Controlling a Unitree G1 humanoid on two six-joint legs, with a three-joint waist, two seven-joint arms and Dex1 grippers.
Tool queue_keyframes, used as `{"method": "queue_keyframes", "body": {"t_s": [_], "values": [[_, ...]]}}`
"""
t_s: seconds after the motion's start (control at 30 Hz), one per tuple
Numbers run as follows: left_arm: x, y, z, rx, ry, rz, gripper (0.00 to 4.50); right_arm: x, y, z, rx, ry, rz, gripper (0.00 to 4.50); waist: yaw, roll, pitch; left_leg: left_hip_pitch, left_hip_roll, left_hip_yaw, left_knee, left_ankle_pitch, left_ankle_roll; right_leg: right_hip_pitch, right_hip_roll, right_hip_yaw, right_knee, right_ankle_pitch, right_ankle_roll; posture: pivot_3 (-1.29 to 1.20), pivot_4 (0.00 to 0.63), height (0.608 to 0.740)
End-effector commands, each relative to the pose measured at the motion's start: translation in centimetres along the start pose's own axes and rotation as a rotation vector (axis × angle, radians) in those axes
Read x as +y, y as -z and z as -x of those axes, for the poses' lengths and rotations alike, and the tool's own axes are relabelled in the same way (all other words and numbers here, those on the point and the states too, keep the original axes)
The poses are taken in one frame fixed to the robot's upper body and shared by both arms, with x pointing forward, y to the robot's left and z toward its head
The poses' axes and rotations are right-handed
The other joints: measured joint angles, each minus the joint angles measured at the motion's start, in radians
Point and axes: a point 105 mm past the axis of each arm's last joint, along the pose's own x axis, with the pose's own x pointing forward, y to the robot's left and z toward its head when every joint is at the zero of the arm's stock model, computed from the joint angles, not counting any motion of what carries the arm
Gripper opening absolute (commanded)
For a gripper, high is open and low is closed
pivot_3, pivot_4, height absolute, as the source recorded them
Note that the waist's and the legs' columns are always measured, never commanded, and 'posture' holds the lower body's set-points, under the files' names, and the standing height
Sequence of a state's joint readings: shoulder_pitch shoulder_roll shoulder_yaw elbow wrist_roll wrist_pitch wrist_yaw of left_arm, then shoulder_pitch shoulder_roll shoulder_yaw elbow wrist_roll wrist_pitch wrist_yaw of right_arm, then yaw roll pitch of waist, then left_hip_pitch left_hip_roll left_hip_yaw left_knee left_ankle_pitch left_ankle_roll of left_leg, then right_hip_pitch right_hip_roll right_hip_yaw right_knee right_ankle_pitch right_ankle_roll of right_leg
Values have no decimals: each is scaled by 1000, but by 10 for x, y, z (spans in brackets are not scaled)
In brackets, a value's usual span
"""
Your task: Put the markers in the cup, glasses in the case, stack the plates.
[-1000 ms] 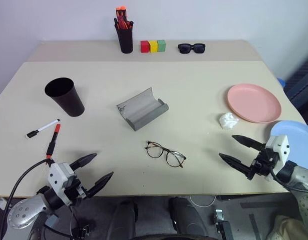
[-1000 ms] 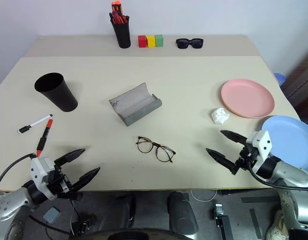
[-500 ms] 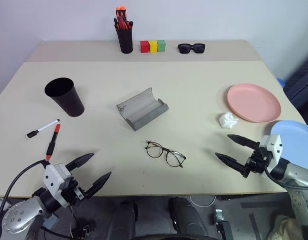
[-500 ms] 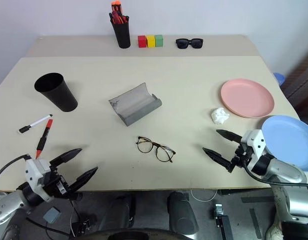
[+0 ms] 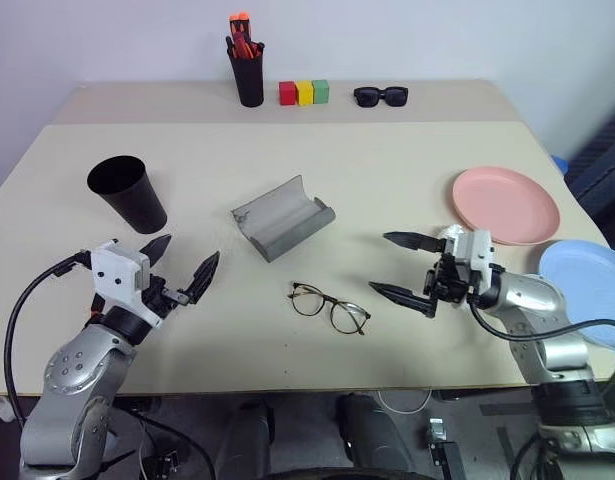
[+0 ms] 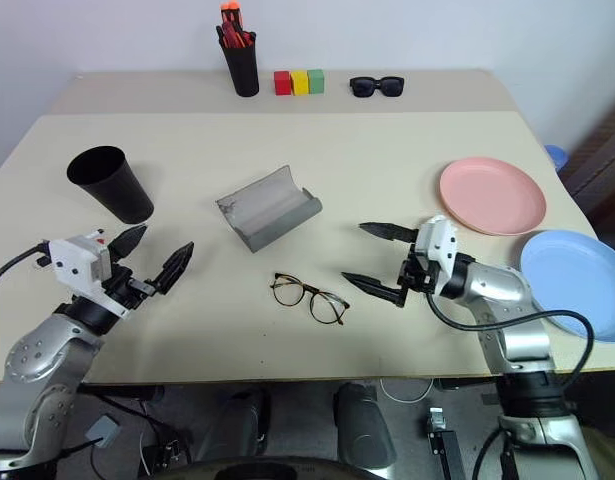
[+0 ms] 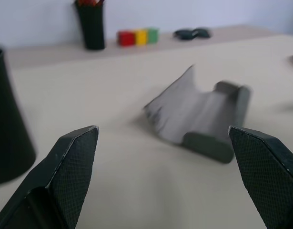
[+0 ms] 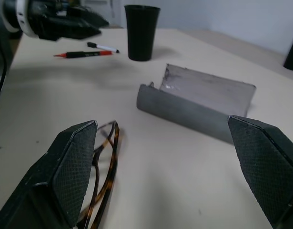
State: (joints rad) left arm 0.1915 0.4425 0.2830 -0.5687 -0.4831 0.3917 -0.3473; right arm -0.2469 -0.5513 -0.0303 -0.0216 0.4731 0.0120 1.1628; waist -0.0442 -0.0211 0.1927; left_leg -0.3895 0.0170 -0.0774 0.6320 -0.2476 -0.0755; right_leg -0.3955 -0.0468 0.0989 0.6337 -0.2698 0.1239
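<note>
Lying mid-table toward the near edge, the glasses (image 5: 330,307) sit just in front of the open grey case (image 5: 283,217), with the right gripper (image 5: 402,267) beside them, its fingers spread wide and holding nothing. Toward the left edge the black cup (image 5: 128,194) stands upright, and the left gripper (image 5: 181,263), equally wide and empty, hangs in front of it. Near the right edge, the pink plate (image 5: 505,205) and the blue plate (image 5: 593,288) lie apart, unstacked.

The light is bright and even, with soft small shadows. In the left wrist view the grey case (image 7: 198,121) looks blurry.
</note>
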Motion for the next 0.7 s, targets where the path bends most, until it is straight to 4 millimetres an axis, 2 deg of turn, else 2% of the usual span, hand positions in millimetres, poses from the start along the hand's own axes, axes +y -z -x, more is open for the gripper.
{"method": "queue_keyframes", "body": {"t_s": [0.03,0.23,0.33,0.4,0.57,0.7], "values": [[12,6,10,94,-105,13,4500,3,-6,-17,-41,-59,44,4464,-2,0,0,0,0,0,0,0,0,0,0,0,0,0,0,0,150,740],[39,18,26,157,-314,142,4500,7,0,-37,-75,-111,40,4464,3,0,0,0,0,-1,0,0,0,0,0,-1,1,0,0,0,150,740],[70,15,36,140,-574,132,4500,8,5,-52,-94,-142,29,4464,2,-1,0,0,0,-1,1,0,0,1,0,-1,1,0,0,0,150,740],[80,15,41,162,-674,147,4500,8,6,-60,-104,-165,25,4464,0,-1,0,1,0,-3,1,1,-1,1,0,-2,1,0,0,0,150,740],[91,22,48,216,-771,193,4500,9,7,-73,-114,-217,37,4464,0,0,0,1,0,-3,0,1,-1,1,0,-2,3,1,0,0,150,740],[89,31,39,281,-740,263,4500,14,5,-84,-133,-241,37,4464,2,0,0,1,0,-5,0,1,-1,1,0,-5,5,1,0,0,150,740]]}}
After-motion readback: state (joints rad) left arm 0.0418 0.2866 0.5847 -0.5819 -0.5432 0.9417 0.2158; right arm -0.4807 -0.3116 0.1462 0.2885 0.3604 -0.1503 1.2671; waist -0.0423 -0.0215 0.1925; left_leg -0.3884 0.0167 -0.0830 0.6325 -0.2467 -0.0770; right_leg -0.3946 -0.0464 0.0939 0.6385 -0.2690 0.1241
